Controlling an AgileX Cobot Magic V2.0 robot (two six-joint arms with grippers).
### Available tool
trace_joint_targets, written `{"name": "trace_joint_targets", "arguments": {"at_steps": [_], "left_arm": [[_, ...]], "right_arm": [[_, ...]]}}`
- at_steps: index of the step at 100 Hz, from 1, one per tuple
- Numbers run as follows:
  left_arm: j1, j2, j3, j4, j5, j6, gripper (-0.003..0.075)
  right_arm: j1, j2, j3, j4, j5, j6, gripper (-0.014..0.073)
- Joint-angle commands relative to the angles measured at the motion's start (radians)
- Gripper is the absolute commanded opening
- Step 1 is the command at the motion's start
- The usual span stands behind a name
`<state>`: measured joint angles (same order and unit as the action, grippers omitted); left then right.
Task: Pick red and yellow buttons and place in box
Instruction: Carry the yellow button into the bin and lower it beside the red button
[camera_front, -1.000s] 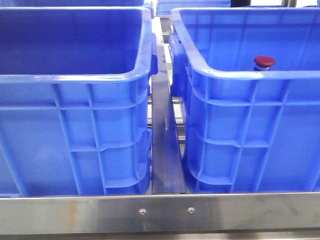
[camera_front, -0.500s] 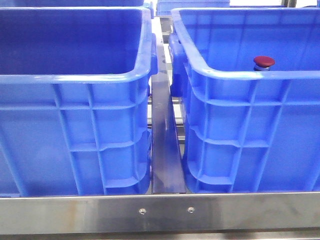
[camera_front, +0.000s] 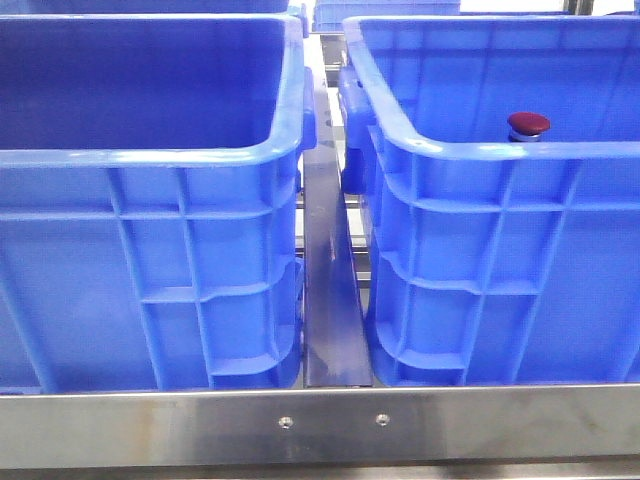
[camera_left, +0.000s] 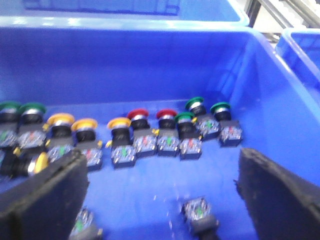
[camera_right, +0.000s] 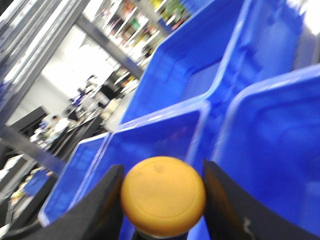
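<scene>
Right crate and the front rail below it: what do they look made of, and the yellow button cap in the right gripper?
Right crate: moulded plastic, probably; uniform glossy blue, ribbed walls, rolled rim. Front rail: brushed metal, likely steel or aluminium; silvery streaked sheen, two screw heads. Yellow button cap, between the right gripper fingers: smooth matte plastic, apparently; image is blurred.

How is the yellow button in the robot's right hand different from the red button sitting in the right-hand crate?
The yellow button has an orange-yellow cap; the red button has a dark red one. The yellow button is clamped between the right hand's fingers, up above the crates; the red button stands free and upright inside the right crate, untouched. Both have round, domed mushroom caps.
</scene>
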<state>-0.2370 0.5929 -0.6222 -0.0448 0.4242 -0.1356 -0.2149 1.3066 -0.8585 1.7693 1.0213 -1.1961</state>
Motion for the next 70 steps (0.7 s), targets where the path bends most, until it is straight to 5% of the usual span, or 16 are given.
{"name": "trace_joint_targets", "arguments": {"at_steps": [1, 30, 55, 70], "left_arm": [[0.004, -0.053, 0.01, -0.001, -0.045, -0.009, 0.0487], [0.004, -0.167, 0.085, 0.028, -0.035, -0.009, -0.0022], [0.004, -0.167, 0.085, 0.028, -0.039, -0.009, -0.0019], [0.004, -0.167, 0.085, 0.028, -0.039, -0.009, -0.0019]], "right_arm": [[-0.041, -0.023, -0.034, 0.107, 0.036, -0.052, 0.0209], [-0.105, -0.023, -0.034, 0.107, -0.191, -0.288, 0.0202], [-0.105, 0.001, -0.046, 0.15, -0.495, -0.581, 0.0202], [-0.105, 0.081, -0.084, 0.15, -0.51, -0.635, 0.0202]]}}
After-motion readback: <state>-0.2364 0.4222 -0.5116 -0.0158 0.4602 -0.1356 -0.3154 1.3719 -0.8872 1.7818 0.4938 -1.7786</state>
